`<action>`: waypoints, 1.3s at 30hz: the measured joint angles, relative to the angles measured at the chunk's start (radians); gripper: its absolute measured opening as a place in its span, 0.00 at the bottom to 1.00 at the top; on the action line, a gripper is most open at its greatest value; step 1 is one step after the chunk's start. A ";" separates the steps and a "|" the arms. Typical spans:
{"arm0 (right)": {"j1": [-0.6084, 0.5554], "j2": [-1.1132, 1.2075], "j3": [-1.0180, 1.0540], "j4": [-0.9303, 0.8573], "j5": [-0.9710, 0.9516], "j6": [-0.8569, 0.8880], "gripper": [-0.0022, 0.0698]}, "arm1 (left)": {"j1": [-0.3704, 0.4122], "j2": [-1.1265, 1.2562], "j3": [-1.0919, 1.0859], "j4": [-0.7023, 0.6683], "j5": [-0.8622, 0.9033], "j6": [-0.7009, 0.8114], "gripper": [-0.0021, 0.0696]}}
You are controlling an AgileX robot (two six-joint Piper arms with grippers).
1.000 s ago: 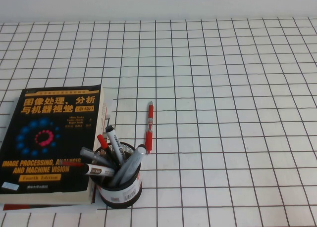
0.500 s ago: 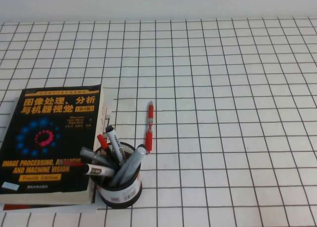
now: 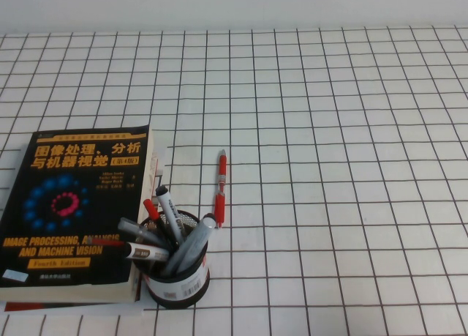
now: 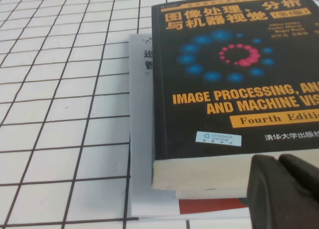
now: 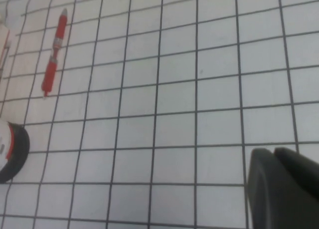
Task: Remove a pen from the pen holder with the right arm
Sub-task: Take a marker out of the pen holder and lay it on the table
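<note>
Red pen lay flat on the gridded bench, just beyond the black pen holder full of markers. The right claw, clenched and empty, hovered well apart from both. The left claw, clenched, hung by the book.

I see: white counter w/ black grid, red pen, black pen holder, black book w/ blue+red dots.
</note>
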 joint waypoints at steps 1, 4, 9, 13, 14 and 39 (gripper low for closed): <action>0.000 0.029 -0.008 0.004 0.002 -0.014 0.01 | 0.000 0.000 0.000 0.000 0.000 0.000 0.02; 0.004 0.110 -0.038 0.018 0.006 -0.039 0.01 | 0.000 0.000 0.000 0.000 0.000 0.000 0.02; 0.112 0.247 -0.111 0.021 -0.031 -0.054 0.01 | 0.000 0.000 0.000 0.000 0.000 0.000 0.02; 0.283 0.338 -0.162 0.029 -0.139 -0.054 0.01 | 0.000 0.000 0.000 0.000 0.000 0.000 0.02; 0.329 0.358 -0.171 0.037 -0.178 -0.054 0.01 | 0.000 0.000 0.000 0.000 0.000 0.000 0.02; 1.131 0.721 -0.033 0.299 -1.353 -0.182 0.58 | 0.000 0.000 0.000 0.000 0.000 0.000 0.02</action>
